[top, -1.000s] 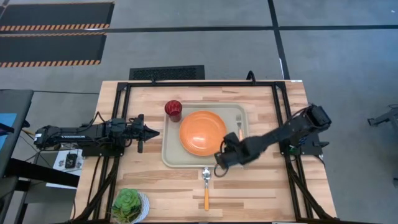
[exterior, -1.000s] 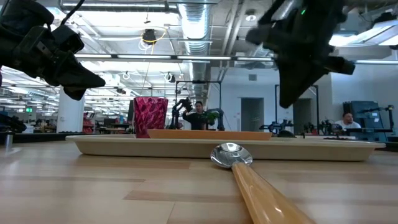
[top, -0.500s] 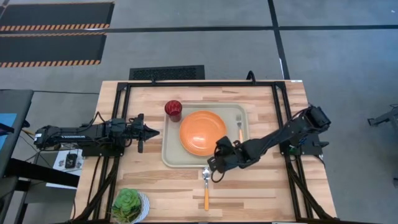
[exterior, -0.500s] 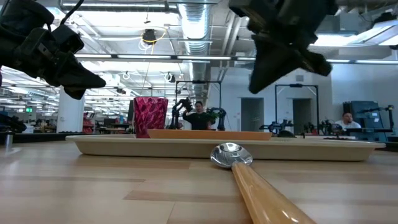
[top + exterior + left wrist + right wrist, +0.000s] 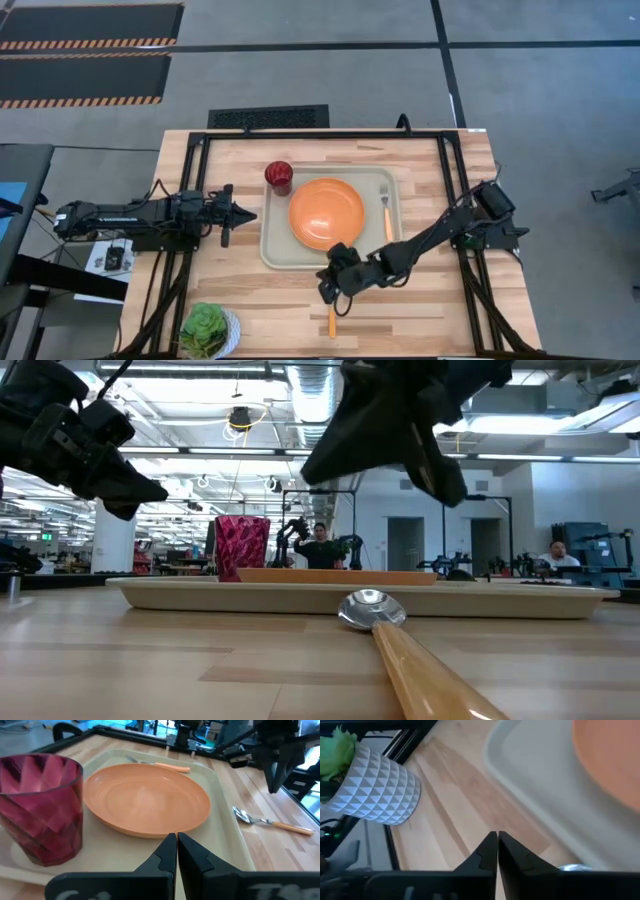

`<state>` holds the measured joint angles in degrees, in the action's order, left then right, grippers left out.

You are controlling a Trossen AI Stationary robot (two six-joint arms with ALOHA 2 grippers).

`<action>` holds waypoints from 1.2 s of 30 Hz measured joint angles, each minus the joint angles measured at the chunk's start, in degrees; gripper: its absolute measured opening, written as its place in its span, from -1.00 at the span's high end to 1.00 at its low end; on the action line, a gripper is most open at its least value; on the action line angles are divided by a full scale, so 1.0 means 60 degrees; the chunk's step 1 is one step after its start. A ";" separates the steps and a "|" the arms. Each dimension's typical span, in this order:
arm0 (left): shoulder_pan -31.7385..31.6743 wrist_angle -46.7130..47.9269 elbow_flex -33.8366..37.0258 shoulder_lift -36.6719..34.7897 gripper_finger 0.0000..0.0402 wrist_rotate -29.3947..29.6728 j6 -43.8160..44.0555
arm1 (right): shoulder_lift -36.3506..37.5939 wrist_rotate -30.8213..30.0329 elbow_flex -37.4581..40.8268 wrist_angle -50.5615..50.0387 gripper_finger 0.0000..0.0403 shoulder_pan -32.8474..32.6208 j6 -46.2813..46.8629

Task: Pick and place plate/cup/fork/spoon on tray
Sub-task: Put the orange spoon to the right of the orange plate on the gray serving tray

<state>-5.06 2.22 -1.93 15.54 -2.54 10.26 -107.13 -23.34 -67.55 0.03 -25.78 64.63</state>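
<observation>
A pale wooden table point(image 5: 420, 310) inside a black frame stands in an open workshop with ducting overhead.

The right gripper point(image 5: 330, 285) hangs well above the spoon point(image 5: 331, 305), over its bowl end at the near rim of the tray point(image 5: 272, 252). In the right wrist view its fingers point(image 5: 492, 851) lie pressed together with nothing between them. The right arm reaches in low from the table's right side, stretched diagonally across the tray's corner, with the wrist tipped down toward the wood.

The spoon lies flat on the table just outside the tray, its silver bowl toward the rim and its slim orange handle pointing away from it. It looks light and rigid, but thin and low, so the smooth metal bowl would probably slip. The handle, near its middle, seems the better place to pinch, once the jaws are parted to straddle it.

The orange plate point(image 5: 327, 211) and the fork point(image 5: 386, 207) rest on the tray, and the dark red cup point(image 5: 278, 176) stands at its far left corner.

The left gripper point(image 5: 243, 212) waits beside the tray's left edge, its fingers closed on nothing.

A small white pot of green leaves point(image 5: 205, 331) sits at the table's near left corner.
</observation>
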 joint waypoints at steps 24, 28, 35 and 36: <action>0.0004 -0.0037 0.0000 0.0100 1.00 -0.0227 0.0000 | -0.3300 0.2733 -0.5691 -0.7129 0.17 -0.1001 0.5698; 0.0004 -0.0037 0.0000 0.0100 1.00 -0.0231 0.0000 | -0.3950 0.3058 -0.6090 -0.7473 0.19 -0.0865 0.6103; 0.0004 -0.0037 0.0000 0.0096 1.00 -0.0249 0.0000 | -0.4527 0.3107 -0.6572 -0.7806 0.32 -0.0778 0.6255; 0.0004 -0.0037 0.0000 0.0099 1.00 -0.0249 0.0000 | -0.4574 0.3116 -0.6579 -0.7810 0.35 -0.0756 0.6241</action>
<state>-5.04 2.00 -1.93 16.14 -4.03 10.26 -134.58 -4.65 -107.02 -46.84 -30.32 102.08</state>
